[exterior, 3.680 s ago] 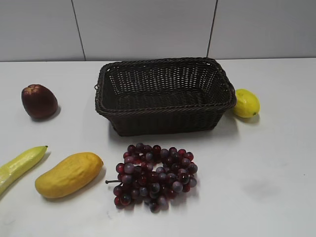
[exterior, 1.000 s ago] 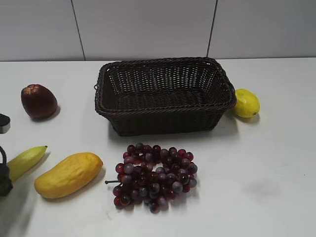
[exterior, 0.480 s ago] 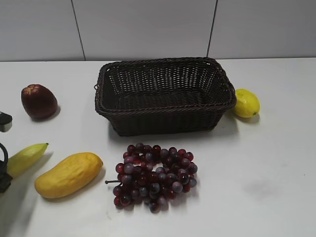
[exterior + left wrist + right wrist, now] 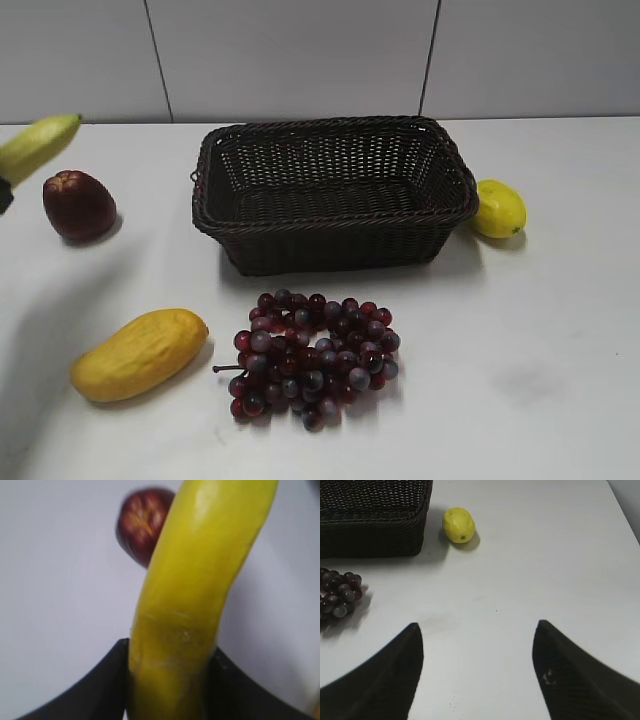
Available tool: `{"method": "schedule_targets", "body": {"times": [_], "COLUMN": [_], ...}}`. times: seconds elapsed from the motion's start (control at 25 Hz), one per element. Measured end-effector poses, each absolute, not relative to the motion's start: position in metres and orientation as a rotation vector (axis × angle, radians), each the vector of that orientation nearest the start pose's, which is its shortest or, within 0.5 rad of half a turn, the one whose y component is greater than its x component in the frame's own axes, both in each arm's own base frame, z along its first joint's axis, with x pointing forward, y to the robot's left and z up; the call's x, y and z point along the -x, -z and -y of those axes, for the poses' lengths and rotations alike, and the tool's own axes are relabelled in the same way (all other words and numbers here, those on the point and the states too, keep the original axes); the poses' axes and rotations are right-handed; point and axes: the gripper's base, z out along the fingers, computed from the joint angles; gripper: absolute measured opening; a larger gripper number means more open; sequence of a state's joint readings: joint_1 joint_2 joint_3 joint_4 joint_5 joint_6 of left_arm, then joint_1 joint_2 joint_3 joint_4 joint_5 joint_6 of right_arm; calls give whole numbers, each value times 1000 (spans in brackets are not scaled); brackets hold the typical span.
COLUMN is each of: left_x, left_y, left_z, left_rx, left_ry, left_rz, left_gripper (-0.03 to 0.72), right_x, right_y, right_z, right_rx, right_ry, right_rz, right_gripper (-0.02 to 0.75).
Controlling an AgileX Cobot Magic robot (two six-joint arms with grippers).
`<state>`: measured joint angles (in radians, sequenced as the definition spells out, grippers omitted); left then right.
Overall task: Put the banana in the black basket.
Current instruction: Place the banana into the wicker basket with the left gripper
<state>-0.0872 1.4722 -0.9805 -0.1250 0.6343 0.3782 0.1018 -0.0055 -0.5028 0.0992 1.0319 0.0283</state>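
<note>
My left gripper (image 4: 167,680) clamps the banana (image 4: 37,146), cut off at the counter's left edge above the dark red fruit (image 4: 78,205); my right gripper (image 4: 477,667) gapes wide, well clear of the black basket (image 4: 335,190).

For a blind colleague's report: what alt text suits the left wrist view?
Close-up of the left gripper with its black jaws clamped on a long glossy yellow-green banana. Behind it, a blurred dark red apple-like fruit lies on the white table.
</note>
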Motion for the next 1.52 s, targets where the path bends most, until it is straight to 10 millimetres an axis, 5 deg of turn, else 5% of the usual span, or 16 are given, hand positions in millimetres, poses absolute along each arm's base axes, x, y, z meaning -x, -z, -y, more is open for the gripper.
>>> {"method": "schedule_targets", "body": {"times": [0.28,0.48,0.64,1.0,1.28,1.52], "left_x": [-326,-332,-339,-348,-355,-357], "left_y": [-328,-351,-337,-268,-225,-217], "left_z": [55,94,134,219,243,245], "left_rx": [-513,-580,-699,-1110,-1201,-1209], "left_ry": [5,37,52,-24,-8,-6], "left_rz": [-2218,-2000,-1915,-1747,-1725,-1733], "left_gripper": [409,409,409,409,409,434], "right_x": [6,6,6,6,6,6], "right_y": [-281,-281,-281,-281,-281,-281], "right_z": [-7,-7,-7,-7,-7,-7], "right_rx": [77,77,77,77,77,77], "right_ry": [-201,-201,-201,-201,-201,-201], "right_rz": [-2008,-2008,-2008,-2008,-2008,-2008], "right_gripper": [519,519,519,519,519,519]}}
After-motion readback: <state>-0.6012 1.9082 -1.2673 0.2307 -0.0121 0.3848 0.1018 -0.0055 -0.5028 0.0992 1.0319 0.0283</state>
